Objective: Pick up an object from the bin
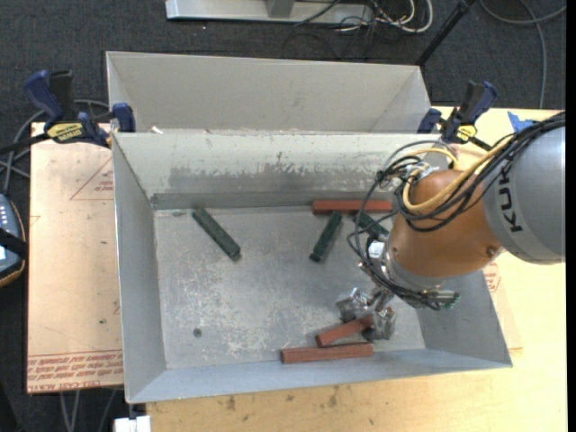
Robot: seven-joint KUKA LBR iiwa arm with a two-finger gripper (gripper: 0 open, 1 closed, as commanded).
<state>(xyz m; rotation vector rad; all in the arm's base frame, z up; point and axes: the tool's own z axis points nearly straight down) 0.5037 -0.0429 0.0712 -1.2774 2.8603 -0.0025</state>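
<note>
**Claw low over a short red-brown bar at the front right of the bin**

The arm reaches in from the right, its orange cover point(441, 232) filling the right side of the grey bin point(135, 268). The claw point(371, 315) hangs low over the floor near the front right corner. It is at the right end of a short red-brown bar point(335, 337). This bar lies flat, its long axis running roughly left to right, with the right end turned slightly toward the back wall and tucked under the claw. Whether the claw is released or clenched cannot be told, nor whether it touches the bar.

Just in front lies a longer red-brown bar point(310, 355), nearly parallel to the front wall. A third red-brown bar point(342, 207) rests along the foot of the back wall. Two dark green bars lie well apart from the claw: one slanted at mid-bin point(326, 238), one slanted at the back left point(216, 235).
</note>
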